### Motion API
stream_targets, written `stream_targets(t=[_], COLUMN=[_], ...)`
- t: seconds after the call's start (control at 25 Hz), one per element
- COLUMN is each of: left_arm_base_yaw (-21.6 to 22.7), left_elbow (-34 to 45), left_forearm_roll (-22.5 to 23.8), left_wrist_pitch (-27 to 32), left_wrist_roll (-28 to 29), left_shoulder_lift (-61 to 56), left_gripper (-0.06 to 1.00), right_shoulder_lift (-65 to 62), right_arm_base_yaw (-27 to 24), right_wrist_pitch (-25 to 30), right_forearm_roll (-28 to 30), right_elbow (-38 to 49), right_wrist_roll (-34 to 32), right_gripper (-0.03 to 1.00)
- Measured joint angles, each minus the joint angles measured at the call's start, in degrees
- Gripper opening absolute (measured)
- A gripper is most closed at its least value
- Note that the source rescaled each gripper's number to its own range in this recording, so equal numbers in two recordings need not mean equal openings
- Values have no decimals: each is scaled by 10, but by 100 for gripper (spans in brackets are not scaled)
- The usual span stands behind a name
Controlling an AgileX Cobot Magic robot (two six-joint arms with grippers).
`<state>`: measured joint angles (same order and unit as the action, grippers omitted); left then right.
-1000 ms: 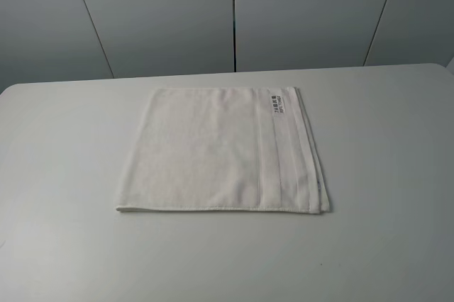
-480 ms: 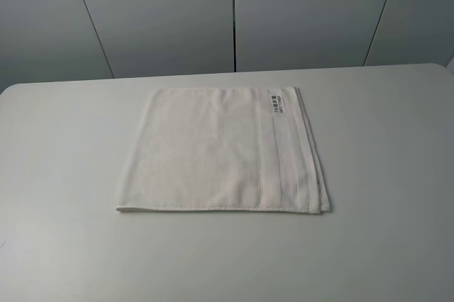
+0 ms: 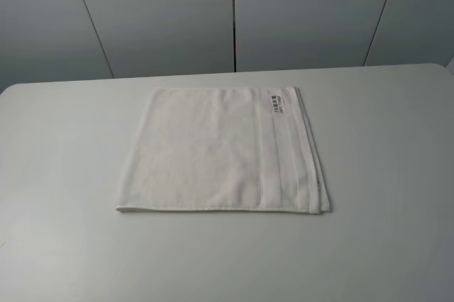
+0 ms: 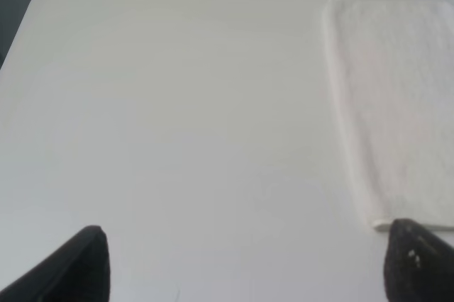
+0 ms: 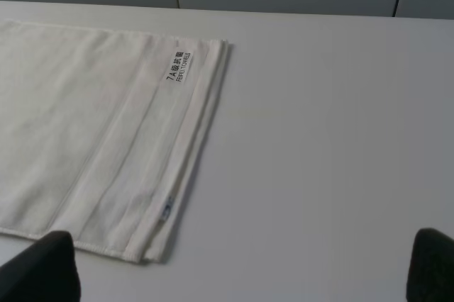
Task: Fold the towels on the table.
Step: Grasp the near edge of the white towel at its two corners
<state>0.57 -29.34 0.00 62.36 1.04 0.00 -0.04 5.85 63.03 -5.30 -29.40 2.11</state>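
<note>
You had the roughly square white terry-cloth towel (image 3: 223,149) lying flat on the smooth matte white surface (image 3: 383,139), towards its far edge, with bare surface on every side. That placement seemed meant to give both arms room to come in at the corners. Its woven band (image 5: 135,153) and grey-lettered label (image 5: 179,66) ran along the side nearer the right arm.

The left gripper (image 4: 248,263) hovered high and well back from the towel, spread wide and holding nothing. The right gripper (image 5: 237,266) was likewise wide open and empty, also high and well back.

Only dark fingertips showed in the wrist views, and the high camera caught no arm at all. You could not tell for sure whether the towel was a single layer or already doubled, though the near right corner hinted at stacked edges. The label's lettering was readable in the right wrist view.
</note>
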Motion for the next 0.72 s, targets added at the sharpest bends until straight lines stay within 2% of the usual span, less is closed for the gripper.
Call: stream_targets(t=[0.2, 0.32, 0.52, 0.72], left_arm_base_yaw=[0, 0, 0, 0], left_elbow=[0, -9, -39, -79], left_forearm_roll=[0, 0, 0, 0], left_wrist_pitch=[0, 1, -3, -16], left_wrist_roll=[1, -18, -81, -181], left_shoulder_lift=[0, 12, 104, 238], left_gripper=[99, 99, 99, 99], right_shoulder_lift=[0, 0, 44, 146], right_arm_base_yaw=[0, 0, 0, 0], right_wrist_pitch=[-2, -1, 5, 6], right_forearm_roll=[0, 3, 17, 30], right_elbow=[0, -3, -29, -77], right_wrist_roll=[-1, -1, 16, 51], right_gripper=[100, 100, 100, 100])
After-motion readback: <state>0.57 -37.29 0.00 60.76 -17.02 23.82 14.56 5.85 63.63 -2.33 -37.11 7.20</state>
